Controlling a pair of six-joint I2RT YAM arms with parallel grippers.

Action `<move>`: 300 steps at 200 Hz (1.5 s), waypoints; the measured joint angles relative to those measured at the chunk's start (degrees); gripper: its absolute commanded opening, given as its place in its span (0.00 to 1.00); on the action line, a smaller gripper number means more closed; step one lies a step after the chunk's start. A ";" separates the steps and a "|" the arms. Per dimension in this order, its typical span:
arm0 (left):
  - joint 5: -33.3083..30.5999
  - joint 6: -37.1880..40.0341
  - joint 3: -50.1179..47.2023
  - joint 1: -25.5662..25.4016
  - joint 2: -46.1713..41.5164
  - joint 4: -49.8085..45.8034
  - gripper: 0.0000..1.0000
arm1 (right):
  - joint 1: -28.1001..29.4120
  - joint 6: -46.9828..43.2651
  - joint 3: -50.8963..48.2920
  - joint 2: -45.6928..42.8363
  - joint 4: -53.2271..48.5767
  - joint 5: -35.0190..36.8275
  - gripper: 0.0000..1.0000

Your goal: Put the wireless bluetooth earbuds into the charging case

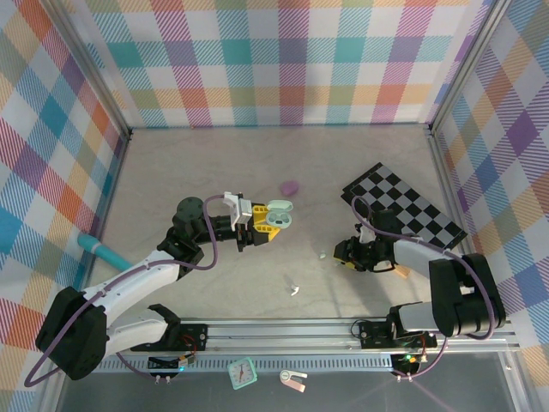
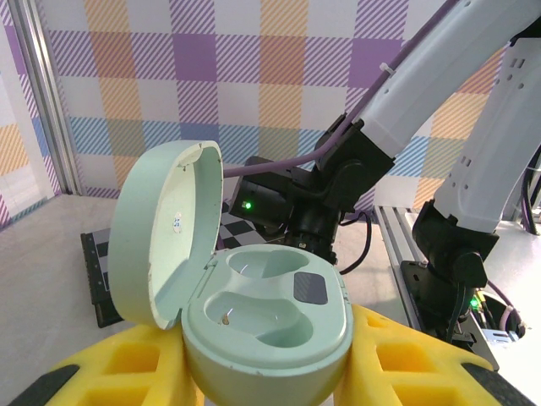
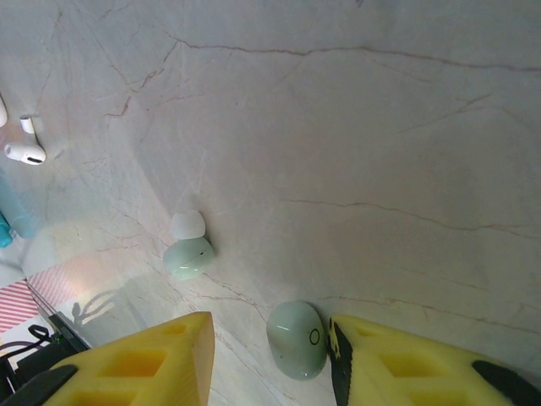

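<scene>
My left gripper [image 1: 271, 223] is shut on an open mint green charging case [image 2: 270, 317], held above the table. Its yellow fingers [image 2: 406, 364] press both sides of the base, the lid [image 2: 161, 237] stands up on the left, and both wells are empty. My right gripper [image 3: 270, 347] is open and low over the table. A mint green earbud [image 3: 297, 340] lies between its fingers, touching the right pad and apart from the left one. A second mint earbud with a white tip [image 3: 188, 252] lies further off. A white stemmed earbud [image 3: 24, 149] lies at the far left.
A pale purple case [image 1: 290, 185] lies behind the left gripper. A checkerboard mat [image 1: 403, 206] sits at the right. A teal object [image 1: 99, 249] lies by the left wall. The white earbud [image 1: 294, 290] rests near the front rail [image 1: 283, 330].
</scene>
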 measured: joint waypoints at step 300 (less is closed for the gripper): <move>0.35 0.22 -0.02 0.00 0.00 -0.02 0.26 | 0.94 0.26 0.42 3.15 2.16 -2.93 0.29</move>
